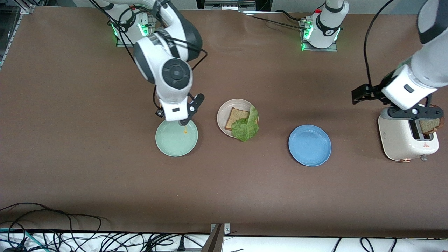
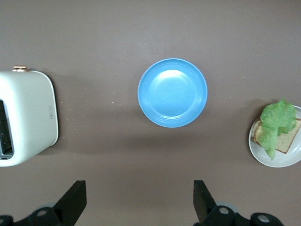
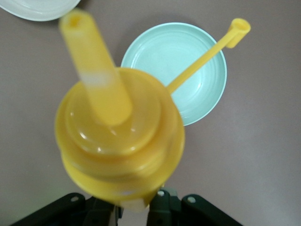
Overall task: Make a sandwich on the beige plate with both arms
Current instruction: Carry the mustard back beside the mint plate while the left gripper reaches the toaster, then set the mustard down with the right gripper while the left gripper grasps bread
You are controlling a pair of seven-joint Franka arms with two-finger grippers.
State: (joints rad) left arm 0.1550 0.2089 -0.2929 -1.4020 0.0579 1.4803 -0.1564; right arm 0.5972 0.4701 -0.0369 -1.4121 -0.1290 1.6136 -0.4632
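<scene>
Sandwich-making shows only part done: one square slice of brown wholemeal bread [image 1: 237, 117] lies on the round pale beige plate [image 1: 224, 112] near the middle of the brown worktop [image 1: 87, 175], with a crinkly green lettuce leaf [image 1: 246, 126] draped over the slice and hanging past the plate's rim on the side nearer the front camera.

Going across the front view from its left edge: the right arm comes down from its base and holds its pincer [image 3: 134, 212] over the round mint-green plate [image 1: 176, 138], which sits beside the beige plate toward the right arm's end of the worktop. That pincer is clamped on a yellow plastic squeeze bottle [image 3: 120, 146], nozzle up, its cap dangling on a thin yellow strap. A small orange-yellow spot [image 1: 185, 132] seen over the mint-green plate is that cap.

Past the beige plate, toward the left arm's end, lies a round blue plate [image 1: 309, 145] with nothing on it. Next stands a cream-white toaster [image 1: 406, 140], a second slice of brown bread [image 1: 431, 125] sticking up from its slot. The left pincer [image 2: 140, 197] hangs above the worktop near the toaster, its fingers spread wide and holding nothing.
</scene>
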